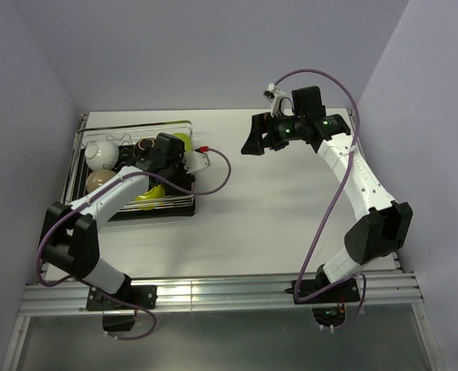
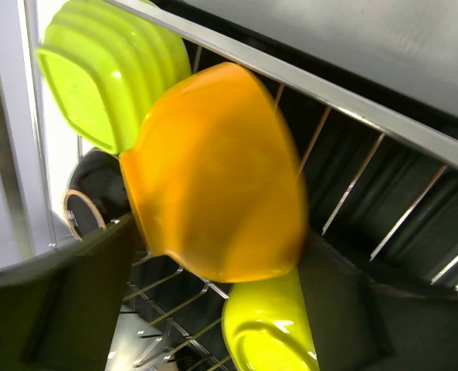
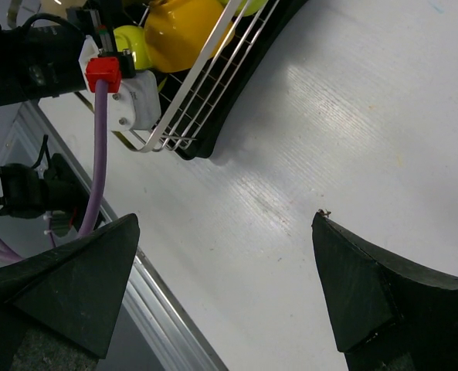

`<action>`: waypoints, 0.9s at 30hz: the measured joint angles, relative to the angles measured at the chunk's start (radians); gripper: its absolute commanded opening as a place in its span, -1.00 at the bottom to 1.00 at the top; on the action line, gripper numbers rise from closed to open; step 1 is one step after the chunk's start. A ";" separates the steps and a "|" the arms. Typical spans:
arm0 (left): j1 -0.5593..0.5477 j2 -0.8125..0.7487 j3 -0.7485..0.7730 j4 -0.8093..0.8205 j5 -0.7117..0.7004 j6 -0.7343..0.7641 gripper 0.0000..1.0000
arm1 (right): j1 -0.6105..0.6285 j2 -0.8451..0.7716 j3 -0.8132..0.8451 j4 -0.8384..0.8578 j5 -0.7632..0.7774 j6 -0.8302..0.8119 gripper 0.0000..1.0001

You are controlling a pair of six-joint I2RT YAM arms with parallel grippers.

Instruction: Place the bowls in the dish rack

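Observation:
The dish rack [image 1: 136,122] stands at the table's left. My left gripper [image 1: 167,158] hangs over it, jaws wide open, one on each side of the orange bowl [image 2: 213,170], which stands on edge among the tines [image 2: 352,185]; I cannot tell if the fingers touch it. A lime bowl [image 2: 113,69] leans beside it, another lime piece [image 2: 267,332] lies below, and the black bowl [image 2: 89,201] is behind. A white bowl and a tan bowl sit at the rack's left end. My right gripper [image 1: 253,139] is open and empty above the table [image 3: 306,139].
The right wrist view shows the rack's corner [image 3: 205,85] with the orange bowl [image 3: 182,27] inside, the left wrist's white camera block and purple cable [image 3: 97,147], and the table's metal front rail [image 3: 159,301]. Walls close in the left, back and right.

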 measured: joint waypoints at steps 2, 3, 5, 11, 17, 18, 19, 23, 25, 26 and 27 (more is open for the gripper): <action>0.000 0.000 0.000 -0.006 0.005 -0.001 0.89 | 0.000 0.001 0.000 -0.004 0.002 -0.002 1.00; 0.000 0.000 0.000 -0.017 0.004 -0.001 0.93 | 0.000 0.001 0.000 -0.005 0.002 -0.003 1.00; 0.000 0.000 0.000 -0.032 0.005 -0.002 0.96 | 0.000 0.001 0.000 -0.005 0.002 -0.003 1.00; 0.000 0.000 0.001 -0.076 0.018 -0.003 0.99 | 0.000 0.001 0.000 -0.006 0.003 -0.003 1.00; 0.000 -0.013 0.039 -0.136 0.052 -0.012 0.99 | 0.000 0.001 0.000 -0.006 0.002 -0.005 1.00; 0.000 -0.018 0.050 -0.146 0.058 -0.014 0.99 | 0.000 0.001 0.000 -0.006 0.002 -0.006 1.00; 0.000 -0.024 0.064 -0.158 0.065 -0.019 0.99 | 0.000 0.001 0.000 -0.007 0.002 -0.006 1.00; 0.000 -0.047 0.109 -0.198 0.092 -0.041 0.99 | 0.000 0.001 0.000 -0.009 0.002 -0.010 1.00; 0.000 -0.058 0.132 -0.219 0.109 -0.055 0.99 | 0.000 0.001 0.000 -0.011 0.002 -0.015 1.00; 0.000 -0.067 0.142 -0.226 0.116 -0.064 0.99 | -0.001 0.001 0.001 -0.014 0.002 -0.018 1.00; 0.000 -0.079 0.153 -0.237 0.127 -0.077 0.99 | -0.002 0.001 0.002 -0.018 0.002 -0.019 1.00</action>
